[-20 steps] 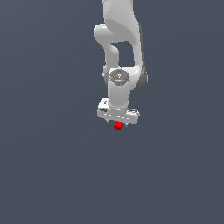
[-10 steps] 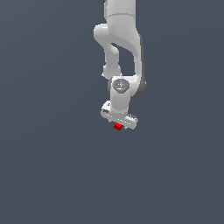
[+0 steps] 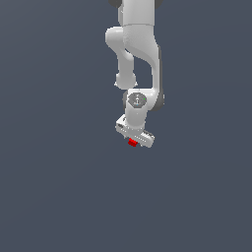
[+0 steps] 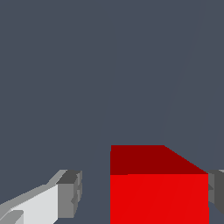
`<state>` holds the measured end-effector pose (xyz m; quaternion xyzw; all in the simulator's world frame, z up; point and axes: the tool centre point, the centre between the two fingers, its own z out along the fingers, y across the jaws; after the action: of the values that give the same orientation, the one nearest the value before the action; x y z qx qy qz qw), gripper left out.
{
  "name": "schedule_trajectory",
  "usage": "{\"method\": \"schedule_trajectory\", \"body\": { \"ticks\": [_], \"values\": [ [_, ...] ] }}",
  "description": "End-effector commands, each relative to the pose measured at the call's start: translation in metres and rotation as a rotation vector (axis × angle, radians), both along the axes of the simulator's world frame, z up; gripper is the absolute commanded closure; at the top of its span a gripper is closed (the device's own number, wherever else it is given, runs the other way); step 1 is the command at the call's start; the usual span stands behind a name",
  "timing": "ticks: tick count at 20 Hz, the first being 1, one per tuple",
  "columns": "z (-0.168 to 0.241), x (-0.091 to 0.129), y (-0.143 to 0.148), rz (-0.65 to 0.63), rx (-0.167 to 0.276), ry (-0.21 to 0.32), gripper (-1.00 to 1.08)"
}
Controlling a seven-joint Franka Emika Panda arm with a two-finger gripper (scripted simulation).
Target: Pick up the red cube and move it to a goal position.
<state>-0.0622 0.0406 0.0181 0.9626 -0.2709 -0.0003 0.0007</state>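
Note:
The red cube shows as a tiny bright red block just under the white gripper in the exterior view, partly covered by the hand. In the wrist view the red cube sits between the two fingers of the gripper. One grey fingertip stands apart from the cube with a clear gap. The other fingertip is right at the cube's opposite face. The jaws are open around the cube, not clamped on it.
The white arm reaches down from the top of the exterior view. The ground is a plain dark grey-blue surface all around. No goal marker shows.
The hand has come down closer over the cube and turned to a slanted pose. The cube has stayed in place.

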Motion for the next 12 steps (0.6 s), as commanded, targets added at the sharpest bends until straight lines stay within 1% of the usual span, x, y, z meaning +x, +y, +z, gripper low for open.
{"method": "schedule_trajectory", "body": {
  "ticks": [1, 5, 6, 12],
  "values": [
    [-0.0003, 0.0003, 0.0002, -0.003, 0.000, -0.001, -0.92],
    [0.0019, 0.0014, -0.0001, 0.006, 0.001, -0.001, -0.92],
    [0.0019, 0.0014, -0.0001, 0.006, 0.001, -0.001, 1.08],
    [0.0019, 0.0014, -0.0001, 0.006, 0.001, -0.001, 1.08]
  ]
}}
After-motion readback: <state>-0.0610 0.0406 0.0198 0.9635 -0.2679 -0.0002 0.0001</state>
